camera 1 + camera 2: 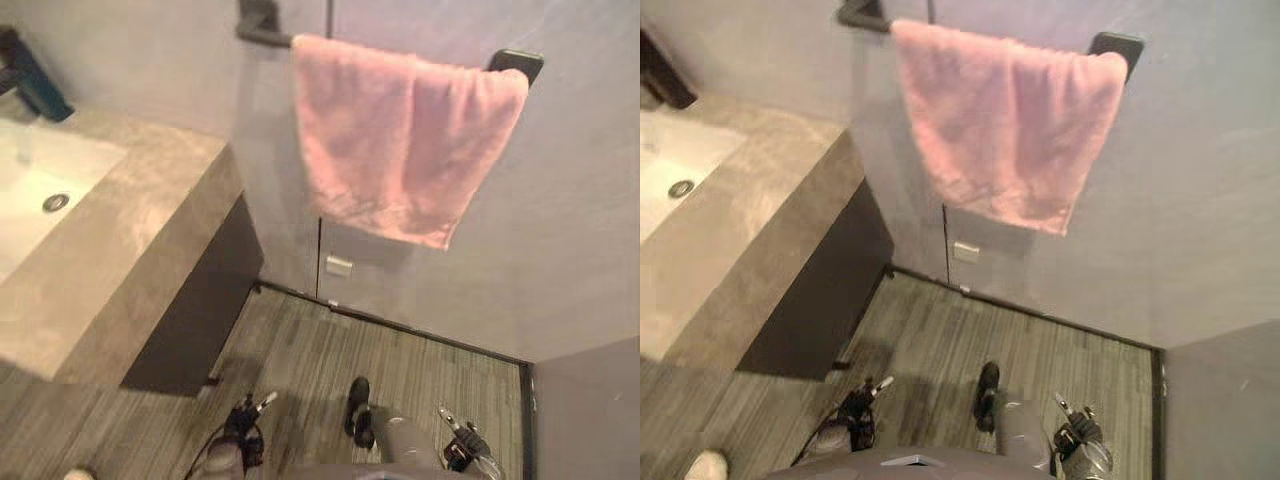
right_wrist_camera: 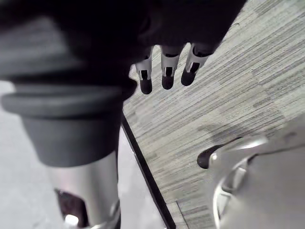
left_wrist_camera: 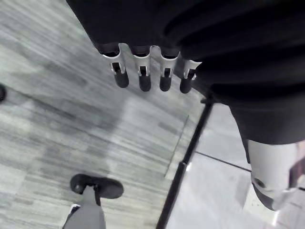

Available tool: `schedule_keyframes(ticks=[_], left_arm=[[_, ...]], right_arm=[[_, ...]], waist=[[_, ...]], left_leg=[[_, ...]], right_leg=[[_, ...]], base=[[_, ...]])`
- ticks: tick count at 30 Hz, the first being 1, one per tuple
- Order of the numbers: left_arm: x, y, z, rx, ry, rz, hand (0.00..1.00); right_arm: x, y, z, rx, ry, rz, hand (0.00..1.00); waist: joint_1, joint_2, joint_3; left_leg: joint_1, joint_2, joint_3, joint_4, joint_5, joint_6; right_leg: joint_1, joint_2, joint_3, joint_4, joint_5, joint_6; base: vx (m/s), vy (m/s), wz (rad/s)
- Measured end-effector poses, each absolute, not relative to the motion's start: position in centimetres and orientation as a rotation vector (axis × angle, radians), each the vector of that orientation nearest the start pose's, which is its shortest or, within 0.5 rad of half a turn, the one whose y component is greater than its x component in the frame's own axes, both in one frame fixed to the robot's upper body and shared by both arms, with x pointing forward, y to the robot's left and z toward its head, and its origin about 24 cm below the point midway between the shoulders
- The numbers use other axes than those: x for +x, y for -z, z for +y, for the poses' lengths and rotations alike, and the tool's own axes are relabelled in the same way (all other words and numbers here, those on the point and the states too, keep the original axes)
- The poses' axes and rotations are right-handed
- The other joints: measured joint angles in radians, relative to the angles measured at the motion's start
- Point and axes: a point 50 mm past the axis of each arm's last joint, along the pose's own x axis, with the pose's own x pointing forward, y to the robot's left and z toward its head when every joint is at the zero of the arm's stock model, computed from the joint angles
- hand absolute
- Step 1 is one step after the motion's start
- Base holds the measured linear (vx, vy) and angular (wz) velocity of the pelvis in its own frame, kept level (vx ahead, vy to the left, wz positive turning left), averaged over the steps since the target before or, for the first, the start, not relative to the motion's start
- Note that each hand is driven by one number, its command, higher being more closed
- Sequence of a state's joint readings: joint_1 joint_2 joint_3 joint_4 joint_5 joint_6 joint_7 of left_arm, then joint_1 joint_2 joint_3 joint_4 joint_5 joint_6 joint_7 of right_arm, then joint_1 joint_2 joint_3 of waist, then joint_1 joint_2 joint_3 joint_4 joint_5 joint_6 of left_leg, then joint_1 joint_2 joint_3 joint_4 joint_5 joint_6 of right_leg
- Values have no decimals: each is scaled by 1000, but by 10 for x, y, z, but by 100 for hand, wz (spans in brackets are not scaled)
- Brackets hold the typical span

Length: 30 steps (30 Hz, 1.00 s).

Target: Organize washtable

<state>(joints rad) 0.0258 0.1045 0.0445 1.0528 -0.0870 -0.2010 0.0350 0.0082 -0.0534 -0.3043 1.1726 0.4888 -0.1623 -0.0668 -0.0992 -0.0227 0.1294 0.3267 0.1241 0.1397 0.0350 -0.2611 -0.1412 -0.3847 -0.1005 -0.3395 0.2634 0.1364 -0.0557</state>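
Note:
A pink towel (image 1: 390,140) hangs folded over a dark bar (image 1: 515,62) on the grey wall, straight ahead and high up. The stone-grey washtable (image 1: 130,230) stands at the left, with a white sink (image 1: 30,190) set in it and a dark faucet (image 1: 35,80) behind. My left hand (image 1: 245,425) hangs low over the floor, its fingers (image 3: 143,71) straight and holding nothing. My right hand (image 1: 460,445) hangs low on the other side, its fingers (image 2: 167,71) also relaxed and empty. Both hands are far below the towel and the counter.
A dark cabinet (image 1: 200,300) fills the space under the counter. A small white wall plate (image 1: 339,266) sits below the towel, near a dark skirting line. The floor (image 1: 330,360) is grey wood-look planks. Something pale (image 1: 705,465) lies at the lower left edge.

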Motion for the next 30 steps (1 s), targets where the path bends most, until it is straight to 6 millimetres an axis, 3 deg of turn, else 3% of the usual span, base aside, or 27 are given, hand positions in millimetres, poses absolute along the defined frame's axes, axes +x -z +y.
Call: schedule_keyframes(ticks=[1,2,4,5,6,8,10,11,14,16,20,22,23,24,25,26,30], left_arm=[[135,143,204,42,-176,859,0],[128,145,209,54,-188,879,0],[125,146,210,53,-201,881,0],[125,145,212,49,-216,880,0],[125,145,214,43,-229,879,0],[109,150,218,25,-267,922,0],[88,154,222,10,-300,971,0],[84,154,227,23,-303,983,0],[61,161,226,28,-298,1074,0],[57,163,224,14,-306,1097,0],[60,163,222,4,-309,1094,0],[77,160,220,24,-292,1055,0],[78,160,220,29,-293,1050,0],[85,157,222,42,-290,1023,0],[94,154,223,49,-292,990,0],[95,154,222,50,-294,990,0],[98,154,220,53,-281,983,0]], right_arm=[[100,161,-206,462,646,954,0],[95,163,-202,450,626,975,0],[79,167,-200,452,641,1015,0],[75,167,-203,450,652,1029,0],[76,166,-205,445,649,1026,0],[80,165,-211,432,651,1009,0],[78,165,-209,438,646,1015,0],[78,165,-208,441,636,1015,0],[86,164,-205,447,598,997,0],[95,162,-205,443,583,980,0],[105,160,-203,371,508,978,0],[103,161,-204,294,462,1000,0],[103,161,-204,285,457,1003,0],[104,161,-202,290,456,1002,0],[101,161,-202,299,472,1007,0],[101,161,-205,306,494,1002,0],[84,164,-210,316,554,1036,0]], waist=[[3,-41,3],[5,-63,5],[2,-65,3],[2,-50,5],[5,-44,7],[8,-8,22],[20,-20,14],[44,-34,2],[61,-29,-81],[71,-17,-86],[81,-1,-82],[82,15,-68],[81,19,-66],[83,-3,-65],[87,-3,-52],[83,-1,-49],[72,0,-49]], left_leg=[[-2,-45,1,17,-2,3],[-4,-81,-9,46,-18,33],[-43,-104,-12,92,-52,91],[-95,-100,-20,111,-66,114],[-125,-95,-23,124,-66,114],[-185,-55,-82,181,-56,111],[-182,-62,-130,187,-52,110],[-195,-74,-150,197,-50,106],[-275,-66,-182,177,-13,85],[-308,-55,-199,167,22,72],[-360,-48,-264,109,86,52],[-433,-48,-396,129,139,14],[-449,-47,-409,130,158,-5],[-459,-54,-412,93,223,-15],[-483,-54,-310,182,183,42],[-535,-51,-218,359,109,89],[-485,-11,-97,569,26,91]], right_leg=[[6,-28,45,-21,35,25],[43,-39,113,-81,83,70],[85,-33,209,-179,144,131],[71,-8,270,-126,99,92],[49,4,296,-60,56,89],[59,62,351,230,-155,85],[139,57,390,304,-279,108],[168,49,424,285,-316,125],[194,62,464,87,-302,140],[191,70,453,21,-250,129],[174,75,399,-39,-197,110],[176,73,303,-46,-200,88],[177,82,304,-46,-208,75],[179,76,301,-60,-211,52],[179,48,237,-64,-188,24],[180,30,178,-65,-183,21],[227,-13,61,-109,-164,28]], base=[[-363,410,-15],[-341,372,-9],[-195,217,30],[69,-21,51],[428,-147,65],[724,-222,76],[575,-174,77],[422,-178,60],[270,-232,30],[196,-240,15],[171,-257,52],[22,-272,152],[-224,-98,157],[-185,-29,141],[-259,2,169],[-183,19,130],[-182,69,114]])
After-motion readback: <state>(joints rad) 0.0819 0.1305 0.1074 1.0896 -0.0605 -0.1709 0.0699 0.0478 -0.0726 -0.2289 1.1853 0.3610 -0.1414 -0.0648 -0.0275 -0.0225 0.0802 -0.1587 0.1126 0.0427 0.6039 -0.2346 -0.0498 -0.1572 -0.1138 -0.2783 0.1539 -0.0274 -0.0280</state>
